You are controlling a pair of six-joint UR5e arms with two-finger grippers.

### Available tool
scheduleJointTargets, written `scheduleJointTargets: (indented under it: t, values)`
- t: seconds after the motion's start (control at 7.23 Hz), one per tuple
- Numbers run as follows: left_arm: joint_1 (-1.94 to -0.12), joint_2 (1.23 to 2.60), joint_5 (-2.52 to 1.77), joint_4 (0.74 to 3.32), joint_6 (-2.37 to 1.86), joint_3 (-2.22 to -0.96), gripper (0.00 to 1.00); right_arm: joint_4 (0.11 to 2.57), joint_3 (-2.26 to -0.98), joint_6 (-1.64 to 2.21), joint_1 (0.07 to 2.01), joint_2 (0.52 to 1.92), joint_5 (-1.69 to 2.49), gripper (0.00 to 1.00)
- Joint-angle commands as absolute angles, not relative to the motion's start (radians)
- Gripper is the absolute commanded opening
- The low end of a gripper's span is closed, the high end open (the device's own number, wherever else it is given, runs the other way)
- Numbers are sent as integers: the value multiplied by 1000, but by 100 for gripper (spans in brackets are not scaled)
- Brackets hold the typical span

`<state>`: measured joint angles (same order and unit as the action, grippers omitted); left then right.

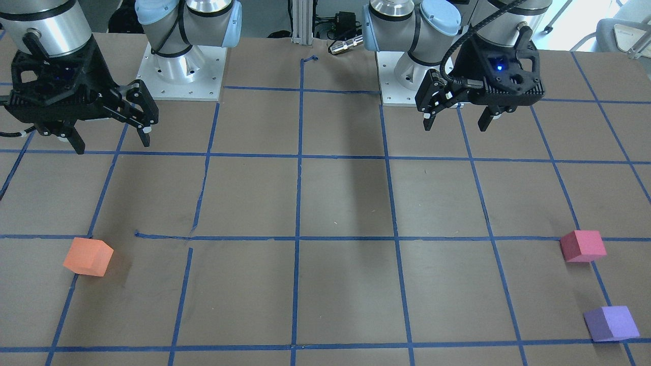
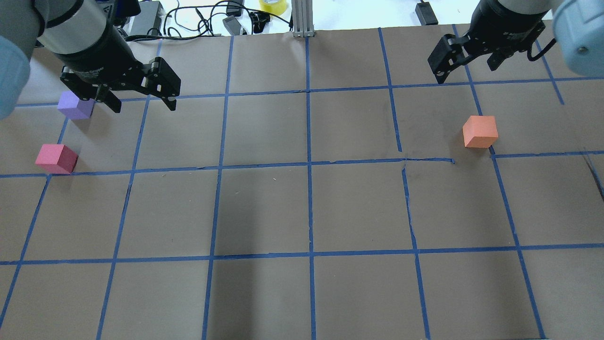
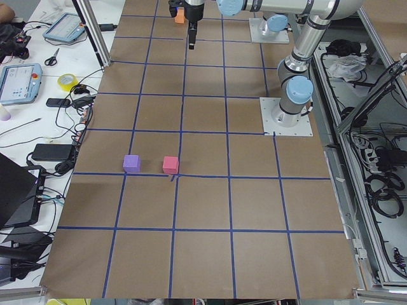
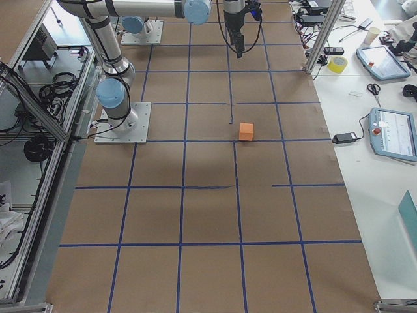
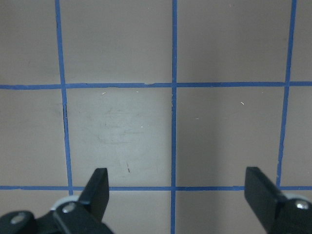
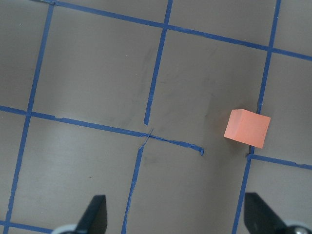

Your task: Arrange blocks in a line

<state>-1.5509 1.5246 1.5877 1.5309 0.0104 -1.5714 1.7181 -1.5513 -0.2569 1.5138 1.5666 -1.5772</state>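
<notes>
The orange block (image 1: 89, 256) sits alone on the robot's right side of the desk (image 1: 346, 284), nearly square to the tape grid (image 1: 300, 203); the pink block (image 1: 583, 246) and the purple block (image 1: 611, 323) lie near each other on the robot's left side, apart, the purple one farther from the robot; no line is formed yet.

The right end effector (image 1: 113, 142) hangs above the desk, short of the orange block, its fingers spread wide with nothing between them; the left end effector (image 1: 456, 122) is likewise spread and empty, raised above the desk on the robot's side of the pink and purple blocks.

The step in hand looks like the first reach; to do it well, each arm should centre over its block before descending; the right wrist likely needs turning so the fingers meet two flat opposite faces of the orange block, not its corners; the blocks look soft, so a gentle squeeze should do; the pink and purple blocks are close enough that a careless descent may nudge the neighbour.
</notes>
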Motion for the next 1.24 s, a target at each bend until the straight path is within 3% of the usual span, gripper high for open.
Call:
scheduleJointTargets:
  t: [0.0,0.55,1.11]
  values:
    - [-1551,1523,1589,1531,9,-1571,100,1721,-1536,-188,1519,1572,-1565,100]
    - [-1551,1523,1588,1531,11,-1571,100,1593,-1438,-135,1522,1568,-1551,100]
    - [-1551,1523,1588,1531,11,-1571,100,1592,-1430,-141,1477,1510,-1546,100]
